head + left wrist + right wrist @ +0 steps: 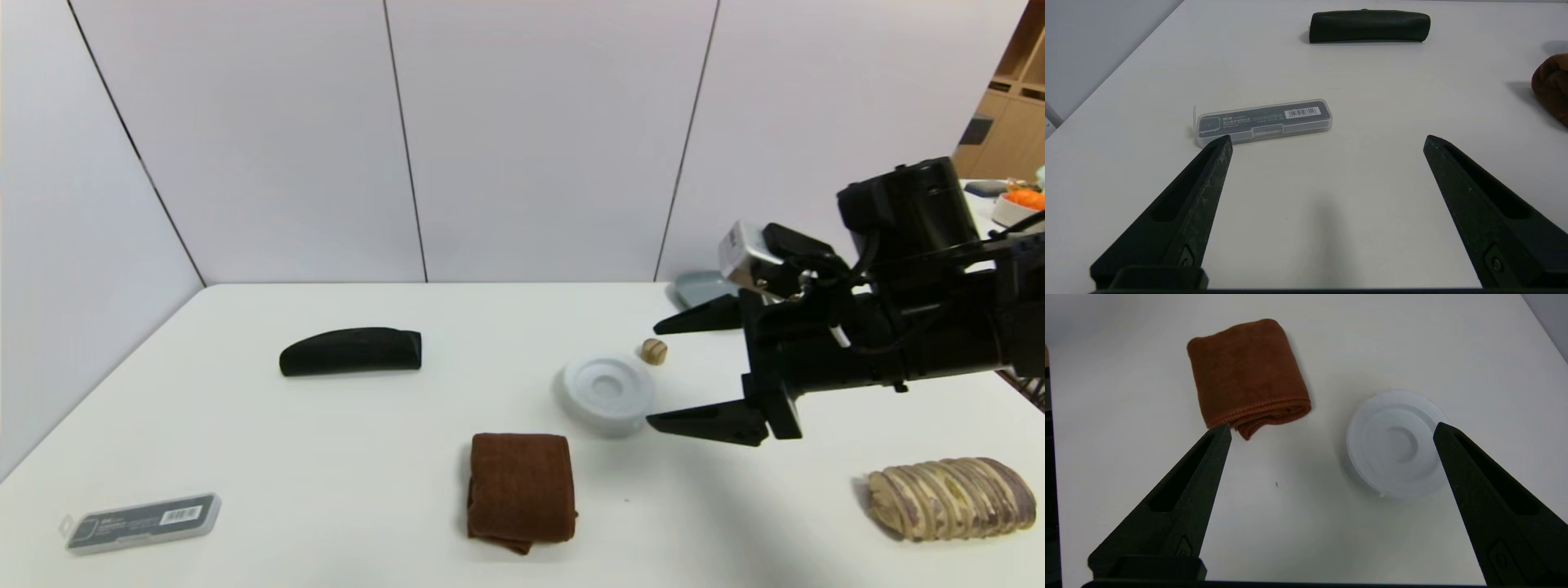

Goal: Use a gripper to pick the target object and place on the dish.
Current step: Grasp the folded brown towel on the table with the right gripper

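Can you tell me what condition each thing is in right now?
Right gripper: fingers open, empty, above the table.
Left gripper: fingers open, empty.
Brown towel: folded, lying flat.
Dish: partly hidden behind the right arm.
Clear case: closed.

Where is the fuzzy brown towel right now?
In the head view the brown towel lies flat near the table's front edge, just in front of the white ringed disc.
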{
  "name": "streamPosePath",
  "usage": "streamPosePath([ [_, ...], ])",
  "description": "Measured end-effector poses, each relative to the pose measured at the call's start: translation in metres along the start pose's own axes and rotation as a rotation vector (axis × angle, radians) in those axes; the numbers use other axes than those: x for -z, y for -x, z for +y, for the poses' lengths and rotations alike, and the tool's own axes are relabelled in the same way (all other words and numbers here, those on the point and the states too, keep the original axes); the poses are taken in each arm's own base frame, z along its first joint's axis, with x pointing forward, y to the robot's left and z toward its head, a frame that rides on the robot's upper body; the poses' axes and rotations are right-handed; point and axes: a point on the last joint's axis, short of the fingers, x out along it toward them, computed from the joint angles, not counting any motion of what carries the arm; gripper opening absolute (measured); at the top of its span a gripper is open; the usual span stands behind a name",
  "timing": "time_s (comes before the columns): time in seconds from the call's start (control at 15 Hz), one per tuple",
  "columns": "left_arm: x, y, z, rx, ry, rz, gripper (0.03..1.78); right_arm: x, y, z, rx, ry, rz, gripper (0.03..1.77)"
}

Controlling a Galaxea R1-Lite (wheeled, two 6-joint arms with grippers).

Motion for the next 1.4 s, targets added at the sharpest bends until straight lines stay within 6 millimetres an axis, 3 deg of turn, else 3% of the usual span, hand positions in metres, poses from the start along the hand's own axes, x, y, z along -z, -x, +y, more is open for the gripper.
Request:
streamPosePath([
  [0.33,0.000,0.000,0.000,0.000,-0.001,0.000,1.69,-0.007,-0.060,0.012,-0.111,0.095,-0.050,1.71],
  [0.6,0.000,0.000,0.000,0.000,0.000,0.000,1.69,-0.004,-0.097,0.020,-0.177,0.114,-0.042,1.71],
  [0.93,0.000,0.000,0.000,0.000,-0.001,0.000,1.69,0.004,-0.123,0.027,-0.230,0.104,-0.005,1.71],
  [1.4,0.000,0.000,0.000,0.000,0.000,0.000,1.69,0.016,-0.142,0.036,-0.283,0.083,0.044,1.71],
])
